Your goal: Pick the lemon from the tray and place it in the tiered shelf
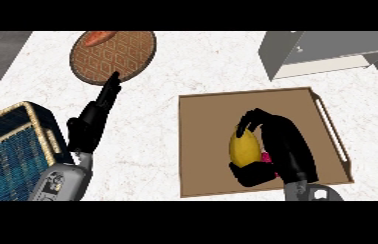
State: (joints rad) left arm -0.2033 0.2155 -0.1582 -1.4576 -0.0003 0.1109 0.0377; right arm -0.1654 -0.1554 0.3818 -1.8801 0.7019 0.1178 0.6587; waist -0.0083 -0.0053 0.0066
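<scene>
Head view: the right robot hand (284, 145) is down inside the brown tray (210, 138), its fingers and thumb curled round the yellow lemon (244, 145), which stands on end within the tray's middle. Whether the lemon has left the tray floor cannot be told. Something pink (266, 158) shows just behind the lemon, mostly hidden by the hand. The left robot hand (96, 120) rests at the view's left with fingers straight and holding nothing, its tips near a round woven plate (122, 55) that carries an orange item (97, 37) at its far edge. The grey tiered shelf (317, 53) sits beyond the tray's far right corner, well apart from the lemon. A blue patterned basket (26, 148) lies at the left edge of the white counter (207, 63).

Risks, as I judge them: the lemon's rounded skin could let it slip as it rises, and the lift may nudge the pink thing. On the way to the shelf, the lemon or forearm could catch the tray's handled right rim (332, 133).
</scene>
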